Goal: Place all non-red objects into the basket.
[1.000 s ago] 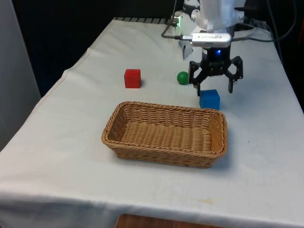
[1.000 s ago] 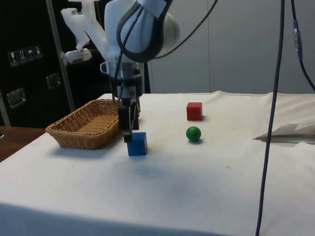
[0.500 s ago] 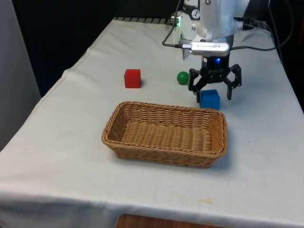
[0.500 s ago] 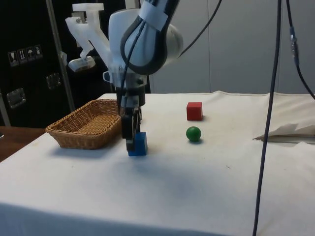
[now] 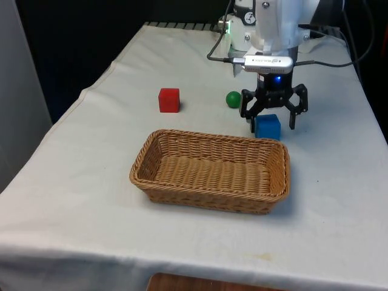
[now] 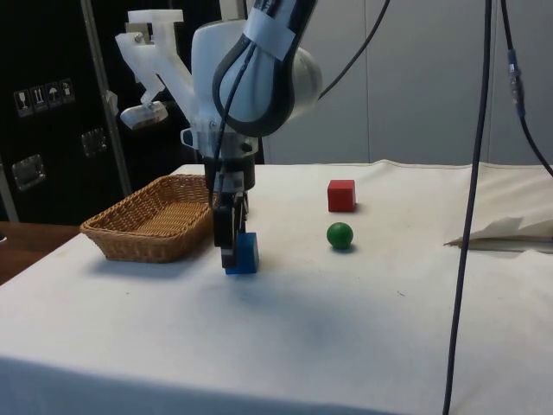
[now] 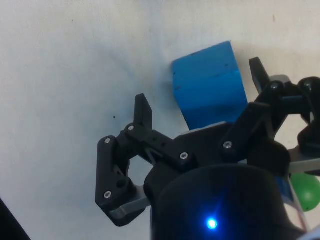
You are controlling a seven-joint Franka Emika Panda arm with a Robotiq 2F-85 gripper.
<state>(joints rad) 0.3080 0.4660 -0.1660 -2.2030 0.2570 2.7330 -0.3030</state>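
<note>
From my remote station, across the white-clothed counter (image 5: 73, 182) going left to right in the front view: a red cube (image 5: 169, 100) sits on the far left part of the cloth, well apart from everything else. Nearer the camera, a wicker basket (image 5: 206, 189) lies with nothing inside it. Just beyond the basket's far rim and to the right of the red cube, a green ball (image 5: 233, 99) rests on the cloth. Right of the ball, I see the end effector (image 5: 272, 119) lowered over a blue cube (image 5: 267, 127), its two fingers spread wide and straddling the block, one on either side; in the wrist view a gap shows between each finger and the cube's faces, so nothing is clamped. The blue cube (image 7: 210, 85) stands flat on the cloth, just beside the basket's far right corner. In the side view the end effector (image 6: 226, 239) hangs low at the blue cube (image 6: 245, 253), with the green ball (image 6: 340, 234) and red cube (image 6: 341, 195) on the cloth beyond it.
</note>
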